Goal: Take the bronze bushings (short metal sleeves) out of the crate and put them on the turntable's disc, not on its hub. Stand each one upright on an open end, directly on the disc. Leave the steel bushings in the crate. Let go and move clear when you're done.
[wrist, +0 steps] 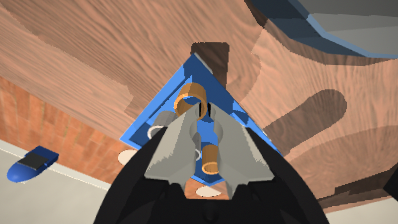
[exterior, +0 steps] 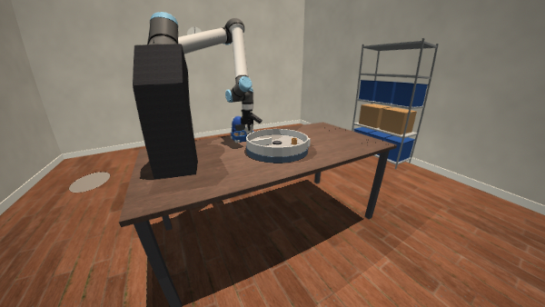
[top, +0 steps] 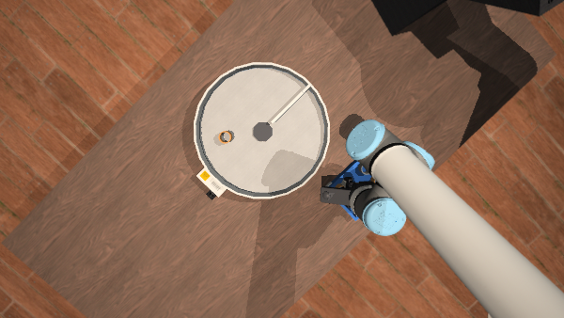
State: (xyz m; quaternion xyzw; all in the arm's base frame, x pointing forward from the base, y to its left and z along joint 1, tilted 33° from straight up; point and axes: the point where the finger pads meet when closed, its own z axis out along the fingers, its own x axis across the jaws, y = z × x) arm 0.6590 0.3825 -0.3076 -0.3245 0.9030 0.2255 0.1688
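The blue crate point(top: 350, 213) point(exterior: 239, 137) point(wrist: 165, 97) stands beside the turntable, partly hidden by the arm. In the wrist view a bronze bushing point(wrist: 193, 91) leans by the fingertips, and another bronze bushing point(wrist: 210, 154) shows between the jaws. A steel bushing point(wrist: 163, 120) lies left of them; a pale ring edge beside the lower bronze one is mostly hidden. My gripper point(wrist: 204, 103) point(exterior: 249, 129) is shut and empty above the crate, its tips overlapping the first bushing's edge in view. One bronze bushing point(top: 220, 138) point(exterior: 294, 141) stands upright on the disc point(top: 244, 94) point(exterior: 277, 143), left of the hub point(top: 262, 132).
The turntable's raised rim point(top: 195, 129) point(exterior: 278, 148) surrounds the disc. A white bar point(top: 291, 103) runs from near the hub to the rim. A small control box point(top: 211, 182) sits outside the rim. The black robot pedestal point(exterior: 168, 123) stands on the table.
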